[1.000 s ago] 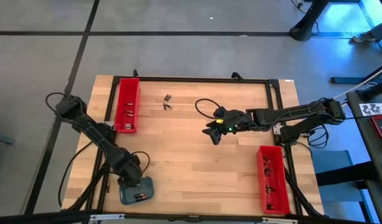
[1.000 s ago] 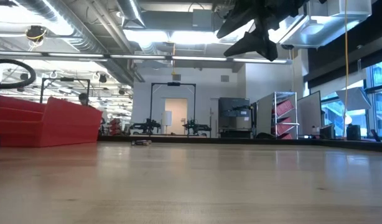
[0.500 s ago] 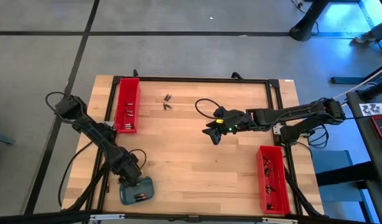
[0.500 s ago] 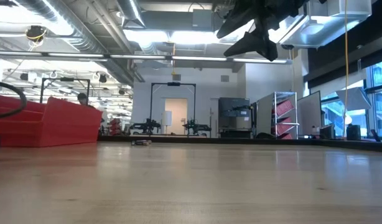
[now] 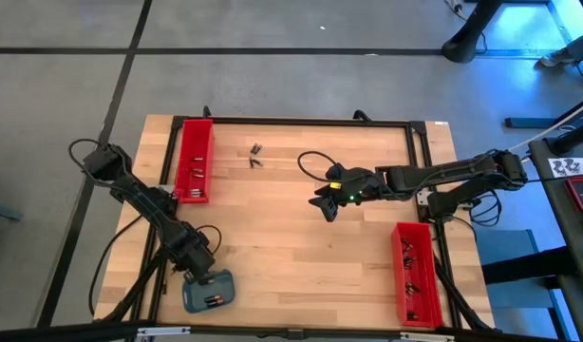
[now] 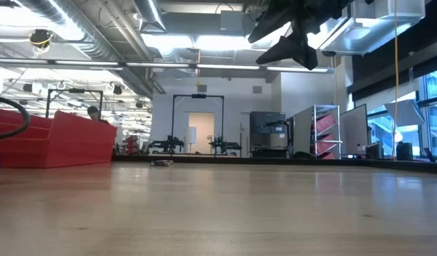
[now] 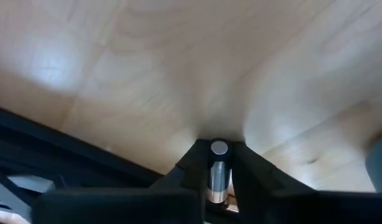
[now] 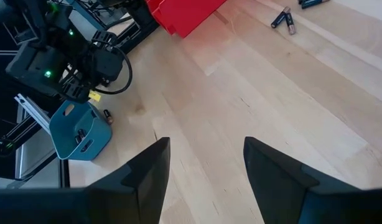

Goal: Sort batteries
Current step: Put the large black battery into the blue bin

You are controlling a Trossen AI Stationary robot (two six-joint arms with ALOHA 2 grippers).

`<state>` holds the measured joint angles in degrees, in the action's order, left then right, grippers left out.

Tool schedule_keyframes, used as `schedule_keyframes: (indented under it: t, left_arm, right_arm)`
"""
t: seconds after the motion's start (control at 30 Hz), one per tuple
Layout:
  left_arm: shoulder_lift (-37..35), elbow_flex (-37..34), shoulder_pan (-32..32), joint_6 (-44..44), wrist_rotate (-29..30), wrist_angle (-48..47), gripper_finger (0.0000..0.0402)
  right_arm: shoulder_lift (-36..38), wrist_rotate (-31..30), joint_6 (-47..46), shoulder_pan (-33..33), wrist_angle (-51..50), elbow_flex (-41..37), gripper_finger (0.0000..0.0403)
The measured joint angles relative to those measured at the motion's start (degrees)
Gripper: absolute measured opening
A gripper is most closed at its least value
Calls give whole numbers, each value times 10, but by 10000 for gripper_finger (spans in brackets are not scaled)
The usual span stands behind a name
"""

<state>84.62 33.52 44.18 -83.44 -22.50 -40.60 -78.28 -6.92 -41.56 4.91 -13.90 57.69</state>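
Note:
My left gripper (image 5: 198, 264) is at the table's near left, just beside the small blue-grey tray (image 5: 208, 290), which holds a few batteries. In the left wrist view it (image 7: 219, 144) is shut on one silvery battery (image 7: 218, 174) close over the wood. A few loose batteries (image 5: 255, 155) lie on the table at the far side, right of the left red tray (image 5: 194, 160). My right gripper (image 5: 327, 207) hangs open high over the table's middle, with nothing between its fingers (image 8: 147, 174). My left gripper pinches the battery's long sides (image 7: 217, 180) between its two fingers (image 7: 191, 163). The fingers slant steeply down from above and the battery lies along them, its silver end cap (image 7: 219, 148) toward the table. Whether that end touches the wood, I cannot tell.
A second red tray (image 5: 416, 271) with batteries stands at the near right. A black frame (image 5: 291, 121) runs round the table's edges. One battery (image 8: 106, 116) shows on the wood beside the blue tray. Bare wood lies across the middle.
My left gripper has sunk a little toward the table beside the blue tray, and its cable loop has dropped in the low view. My right arm has kept still.

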Motion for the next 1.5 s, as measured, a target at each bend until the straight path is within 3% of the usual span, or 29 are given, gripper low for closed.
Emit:
schedule_keyframes:
  t: [0.3,0.57,0.77,0.97,1.2,1.37,1.5]
  left_arm:
    - [-30,-4,-28,-17,7,-5,34]
    - [-108,8,-89,-36,104,-9,35]
    - [-168,71,-135,35,155,-54,35]
    - [-189,190,-148,151,167,-68,35]
    - [-93,323,-76,159,150,-55,35]
    - [19,344,-13,158,81,-34,35]
    - [91,344,4,167,67,-51,35]
  right_arm:
    - [4,20,14,0,0,0,205]
    - [24,18,49,-1,-35,19,205]
    - [33,2,61,-1,-44,20,205]
    - [32,-5,77,-1,-43,20,205]
    - [32,-35,105,-1,-43,20,205]
    - [32,-58,120,-1,-42,20,205]
    - [32,-61,123,-1,-43,20,205]
